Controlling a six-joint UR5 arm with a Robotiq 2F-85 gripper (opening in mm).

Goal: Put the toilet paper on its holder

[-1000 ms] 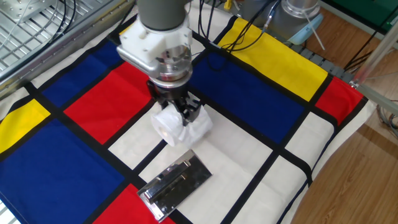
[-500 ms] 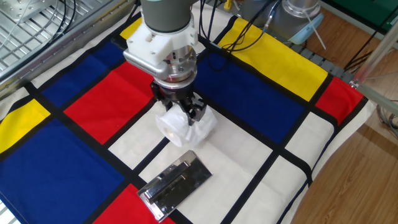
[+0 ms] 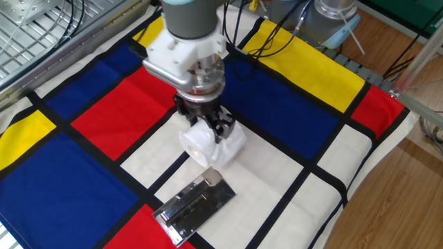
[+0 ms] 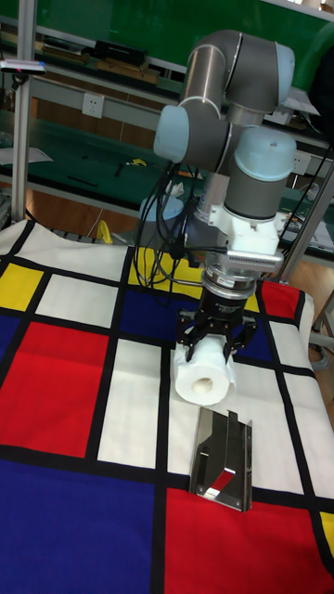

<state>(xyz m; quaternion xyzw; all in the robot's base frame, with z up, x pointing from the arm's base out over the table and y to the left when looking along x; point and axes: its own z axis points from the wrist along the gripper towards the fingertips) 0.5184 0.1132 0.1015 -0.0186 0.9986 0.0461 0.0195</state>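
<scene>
The gripper (image 3: 213, 128) points straight down with its two dark fingers (image 4: 190, 338) closed against the sides of the toilet paper (image 4: 205, 375), so it is clamped on the roll. In the tall fixed view the roll hangs between the fingers with its round end and hollow core facing the camera, and its lower edge appears to sit just above the cloth, though whether it touches cannot be told. In the fixed view the roll (image 3: 208, 144) shows as a white, slightly crumpled mass over a white square of the cloth. Just in front of it, toward the near edge of the table, lies the holder (image 3: 195, 207), a shiny metal plate resting flat where a white square meets a red one; the roll is near its upper end but apart from it. In the tall fixed view the holder (image 4: 223, 459) sits directly below the roll, reflecting light. Above the gripper rises the grey and silver arm (image 4: 241, 121), with black cables trailing behind it. The cloth (image 3: 90, 111) covering the table is a grid of red, blue, yellow and white squares divided by black lines.
</scene>
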